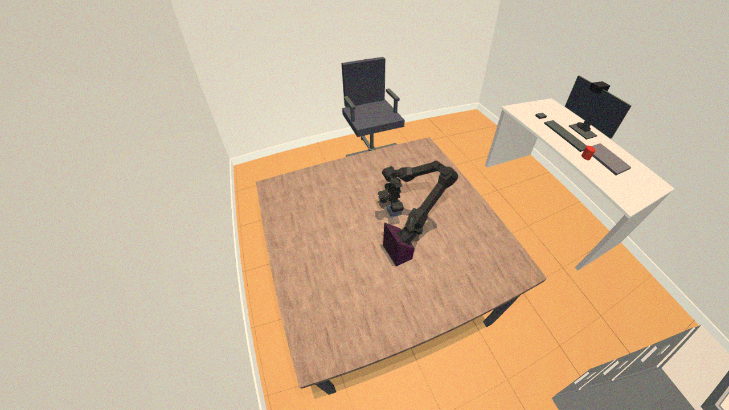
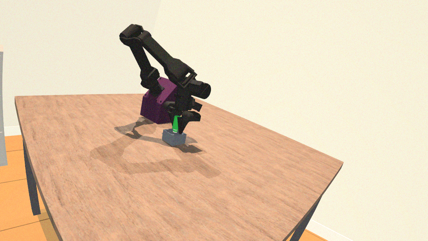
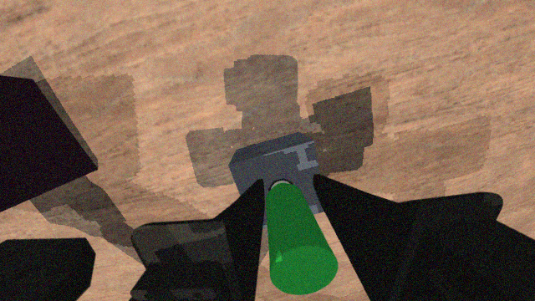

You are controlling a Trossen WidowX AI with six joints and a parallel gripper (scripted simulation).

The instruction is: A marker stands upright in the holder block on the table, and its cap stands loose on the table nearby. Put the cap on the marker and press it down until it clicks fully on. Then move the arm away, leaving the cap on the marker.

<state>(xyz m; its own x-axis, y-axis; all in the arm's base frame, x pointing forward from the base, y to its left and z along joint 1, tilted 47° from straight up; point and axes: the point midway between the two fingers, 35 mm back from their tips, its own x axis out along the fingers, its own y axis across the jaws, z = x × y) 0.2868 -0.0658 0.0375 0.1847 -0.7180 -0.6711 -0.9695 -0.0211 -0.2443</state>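
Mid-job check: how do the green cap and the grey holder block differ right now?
Shape: the cap is a slim green cylinder; the holder block is a squat grey-blue box.
Pose: the cap stands upright above the holder block; the holder block sits flat on the table.
Position: the cap stands between the fingers of the open end effector, with a gap on one side; the holder block lies below the fingertips.
Shared: both line up under the end effector.

The top view looks down from high in a room corner, far away. The exterior view stands near the table [image 2: 239, 179], facing the arm's base [image 2: 155, 106]. The wrist view looks down closely. All three share the holder block [image 3: 276, 165].
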